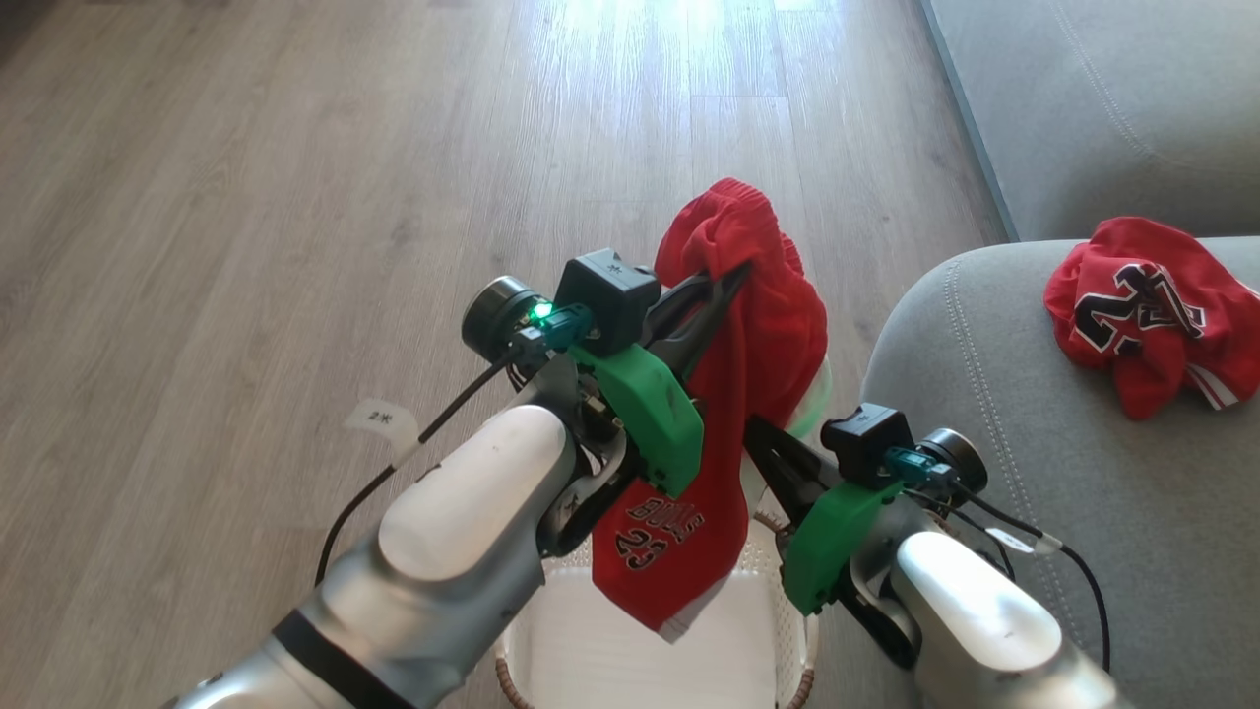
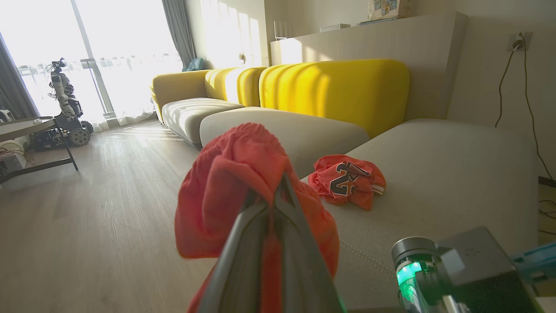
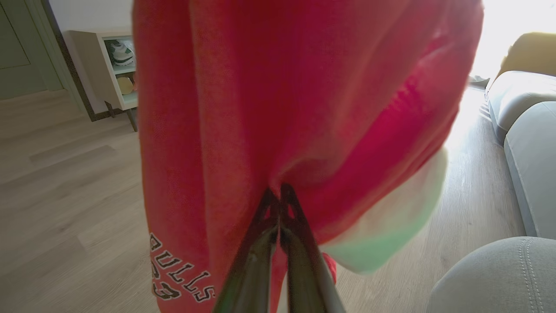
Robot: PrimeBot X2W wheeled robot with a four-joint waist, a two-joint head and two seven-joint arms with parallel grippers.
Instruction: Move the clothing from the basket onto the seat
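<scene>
Head view: left gripper (image 1: 728, 281) is clamped on the top of the shiny red shorts (image 1: 763, 335), which hang in crumpled folds above the basket (image 1: 630, 660). The hem, lettered "BULLS 23", dangles over the basket's open top. Basket is cream plastic with a perforated wall and a brown woven-look rim. Right gripper (image 1: 763, 443) meets the shorts lower down. The red jersey (image 1: 1142, 315), with black-and-white numerals, lies bunched on the grey fabric seat (image 1: 984, 443), which has a rounded edge and a stitch line. Wood-plank floor (image 1: 295, 197).

Left wrist view: fingers squeezed together, red cloth bulging over the tips. Jersey on the seat beyond, smooth yellow backrests (image 2: 334, 91) behind.

Right wrist view: fingertips closed, pinching a fold of the shorts. Pale trim on the cloth's lower right.
</scene>
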